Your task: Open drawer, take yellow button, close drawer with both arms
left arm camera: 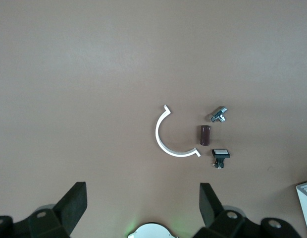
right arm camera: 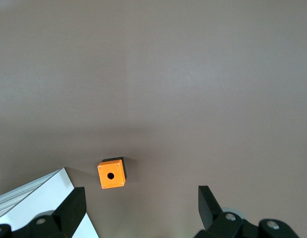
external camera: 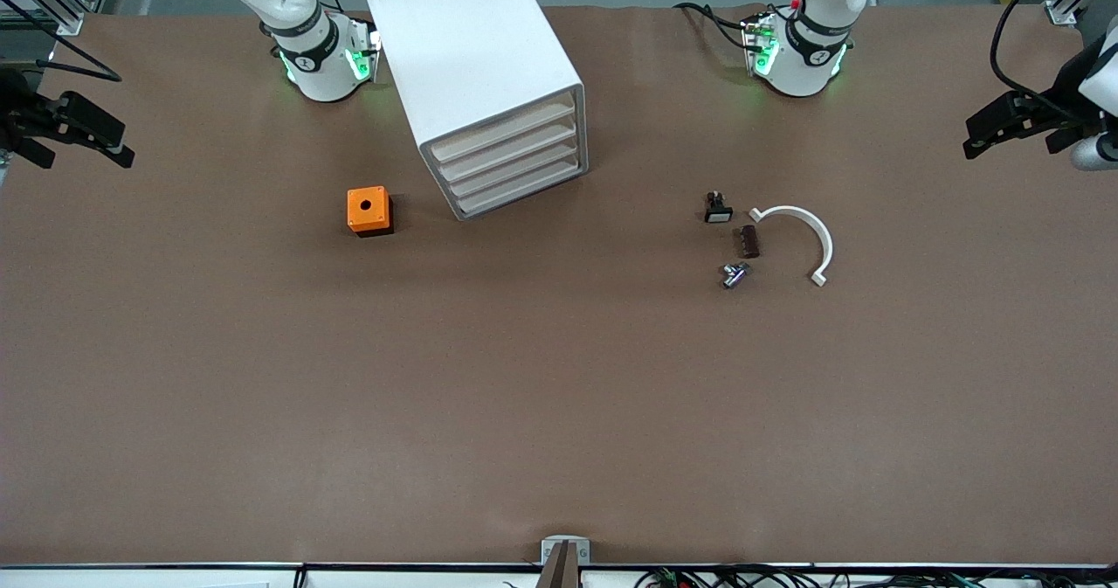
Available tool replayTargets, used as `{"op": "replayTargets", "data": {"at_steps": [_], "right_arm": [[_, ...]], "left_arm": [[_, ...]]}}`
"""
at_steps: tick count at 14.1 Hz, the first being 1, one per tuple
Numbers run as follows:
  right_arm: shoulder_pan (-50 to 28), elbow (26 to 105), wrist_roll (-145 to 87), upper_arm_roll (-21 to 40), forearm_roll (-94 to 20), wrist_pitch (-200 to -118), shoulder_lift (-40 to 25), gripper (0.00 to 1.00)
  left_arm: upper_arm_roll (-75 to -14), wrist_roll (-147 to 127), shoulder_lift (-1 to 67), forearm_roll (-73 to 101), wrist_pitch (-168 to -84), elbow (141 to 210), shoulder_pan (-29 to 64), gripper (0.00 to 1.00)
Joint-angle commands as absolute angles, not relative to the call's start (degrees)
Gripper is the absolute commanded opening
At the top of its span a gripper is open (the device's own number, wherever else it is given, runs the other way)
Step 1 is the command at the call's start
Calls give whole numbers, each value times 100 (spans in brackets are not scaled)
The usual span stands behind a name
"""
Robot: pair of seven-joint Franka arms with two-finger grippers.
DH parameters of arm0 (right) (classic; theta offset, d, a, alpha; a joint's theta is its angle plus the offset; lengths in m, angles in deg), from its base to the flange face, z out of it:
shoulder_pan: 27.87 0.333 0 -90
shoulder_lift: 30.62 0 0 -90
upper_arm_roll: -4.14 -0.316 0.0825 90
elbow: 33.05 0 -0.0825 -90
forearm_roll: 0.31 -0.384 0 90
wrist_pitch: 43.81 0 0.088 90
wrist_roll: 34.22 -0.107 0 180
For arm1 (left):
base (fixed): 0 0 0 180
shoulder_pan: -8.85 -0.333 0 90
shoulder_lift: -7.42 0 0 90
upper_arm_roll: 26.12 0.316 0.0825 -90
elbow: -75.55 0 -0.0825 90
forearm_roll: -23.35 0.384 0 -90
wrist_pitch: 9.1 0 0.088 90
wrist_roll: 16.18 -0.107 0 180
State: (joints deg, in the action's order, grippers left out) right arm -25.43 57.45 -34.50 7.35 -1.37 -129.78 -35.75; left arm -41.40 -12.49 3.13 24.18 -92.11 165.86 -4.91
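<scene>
The white cabinet [external camera: 476, 46] stands between the two arm bases, and its uppermost drawer [external camera: 505, 130] is shut like the three below it. A black button with a white face shows in the front and left wrist views. My left gripper [external camera: 1004, 144] is open and empty, up in the air at the left arm's end of the table; its own view [left arm camera: 142, 198] looks down on bare table and small parts. My right gripper [external camera: 83, 147] is open and empty, up in the air at the right arm's end; its view [right arm camera: 141, 201] shows the cabinet's corner [right arm camera: 37, 198].
An orange cube with a hole [external camera: 368, 210] sits beside the cabinet toward the right arm's end, also in the right wrist view [right arm camera: 112, 174]. Toward the left arm's end lie a black part with a white face [external camera: 717, 210], a brown part [external camera: 748, 241], a metal fitting [external camera: 734, 274] and a white arc [external camera: 799, 237].
</scene>
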Motion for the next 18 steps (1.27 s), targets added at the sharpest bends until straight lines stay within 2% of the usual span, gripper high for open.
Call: {"op": "replayTargets", "data": {"at_steps": [1,4,6,10,16,18], "right_arm": [[-2664,5598,-3430,651,-66,-12924,-3510,100],[-2664,5598,-3422,651,-66,-12924,-3510,100],[-2664,5598,-3421,651,-66,-12924,-3510,100],[-2664,5598,-3404,651,-66,-12924,-3501,100],[-2647,5546,-3430,643,-136,-12915,-3510,100],[-2594,5335,-3430,634,-171,-12907,-3510,100]], "left_arm": [[-4167,-1337,338,2423,-9172,16459,-539,100],[-4167,-1328,512,2431,-9189,16424,-504,100],[-4202,-1258,942,2432,-9180,16118,-477,100],[-4220,-1223,1558,2502,-9268,16151,-495,100],[-4255,-67,2454,1976,-10102,16142,-372,100],[-4255,820,2648,1730,-10304,16134,-83,100]]}}
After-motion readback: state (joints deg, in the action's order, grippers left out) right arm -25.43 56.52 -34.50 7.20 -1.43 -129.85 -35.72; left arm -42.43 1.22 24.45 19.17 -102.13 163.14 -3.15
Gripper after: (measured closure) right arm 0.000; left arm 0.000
